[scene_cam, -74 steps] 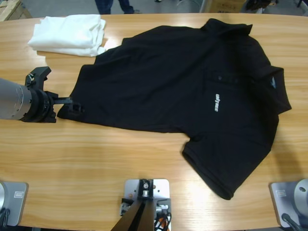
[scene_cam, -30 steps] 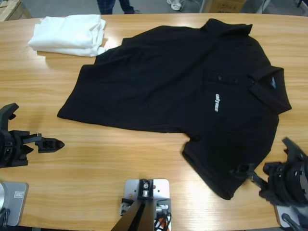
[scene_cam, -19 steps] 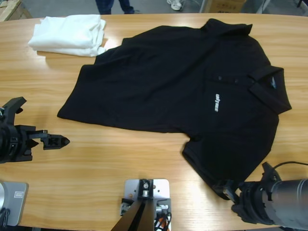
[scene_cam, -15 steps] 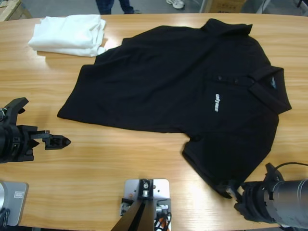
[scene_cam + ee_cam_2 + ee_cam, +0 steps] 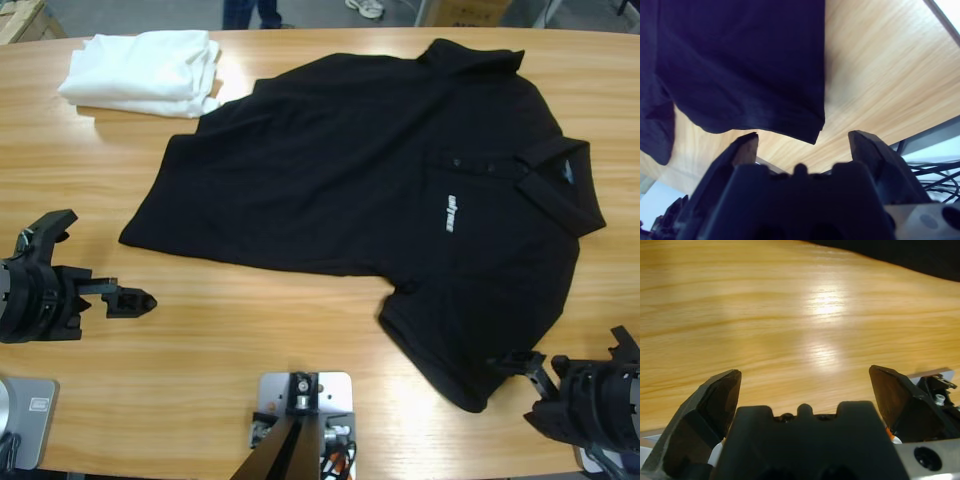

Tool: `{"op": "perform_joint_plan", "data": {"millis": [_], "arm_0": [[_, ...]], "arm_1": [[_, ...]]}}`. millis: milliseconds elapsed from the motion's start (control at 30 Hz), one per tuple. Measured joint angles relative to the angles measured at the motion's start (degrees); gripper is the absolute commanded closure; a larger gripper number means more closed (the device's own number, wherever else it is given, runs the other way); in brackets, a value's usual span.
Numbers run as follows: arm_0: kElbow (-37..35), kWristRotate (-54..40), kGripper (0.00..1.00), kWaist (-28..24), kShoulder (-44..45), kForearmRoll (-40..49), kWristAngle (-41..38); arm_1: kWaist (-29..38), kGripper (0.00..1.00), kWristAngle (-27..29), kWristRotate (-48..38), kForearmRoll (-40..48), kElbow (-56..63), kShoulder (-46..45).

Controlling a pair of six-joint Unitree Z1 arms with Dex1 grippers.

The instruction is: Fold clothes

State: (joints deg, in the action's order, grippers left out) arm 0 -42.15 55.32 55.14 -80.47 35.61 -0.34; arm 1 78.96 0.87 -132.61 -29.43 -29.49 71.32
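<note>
Black polo shirt (image 5: 400, 190) spread flat on the wooden table (image 5: 250, 320).
The left gripper (image 5: 130, 300), jaws apart, hovers off the shirt's hem corner; the right gripper (image 5: 520, 362), also spread, sits at its near sleeve edge.

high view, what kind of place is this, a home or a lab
Probably a lab or workshop: two robot arms work at a long wooden table holding a black polo shirt and a white folded garment pile, and a person's legs stand beyond it.

black polo shirt (image 5: 380, 170) w/ white lettering, white pile (image 5: 145, 70), wood table (image 5: 230, 330)
</note>
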Motion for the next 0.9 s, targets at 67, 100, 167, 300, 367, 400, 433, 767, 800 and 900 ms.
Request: {"op": "perform_joint_plan", "data": {"millis": [67, 100, 167, 300, 367, 400, 433, 767, 800, 900], "arm_0": [[0.0, 0.0, 0.0, 0.0, -0.5, 0.0, -0.1], [0.0, 0.0, 0.0, 0.0, -0.8, 0.0, -0.1], [0.0, 0.0, 0.0, 0.0, -1.3, 0.0, -0.2], [0.0, 0.0, 0.0, 0.0, -1.9, 0.0, -0.2], [0.0, 0.0, 0.0, 0.0, -2.1, 0.0, -0.2], [0.0, 0.0, 0.0, 0.0, -2.1, 0.0, -0.2], [0.0, 0.0, 0.0, 0.0, -2.2, 0.0, -0.2], [0.0, 0.1, 0.0, 0.0, -2.5, 0.0, -1.0], [0.0, 0.1, 0.0, 0.0, -2.5, 0.0, -1.2], [0.0, 0.2, 0.0, 0.1, -2.5, 0.0, -1.4]], "arm_1": [[0.0, 0.346, 0.0, -0.4, 0.8, 0.9, 0.0], [0.0, 0.347, 0.0, -0.9, 1.9, 1.8, 0.0], [0.0, 0.349, 0.0, -1.7, 5.0, 3.7, 0.0], [0.0, 0.349, -0.6, -4.2, 12.4, 7.4, 1.3], [0.0, 0.349, -0.7, -5.1, 16.7, 9.3, 2.8], [0.0, 0.349, -0.7, -5.3, 18.5, 10.0, 3.5], [0.0, 0.357, -0.7, -5.4, 20.3, 10.6, 4.1], [0.0, 0.714, 0.6, -4.3, 30.4, 14.9, 6.7], [0.0, 0.793, 1.1, -3.5, 30.4, 14.9, 6.6], [0.1, 1.0, 2.3, -1.7, 29.6, 15.0, 6.4]]}}
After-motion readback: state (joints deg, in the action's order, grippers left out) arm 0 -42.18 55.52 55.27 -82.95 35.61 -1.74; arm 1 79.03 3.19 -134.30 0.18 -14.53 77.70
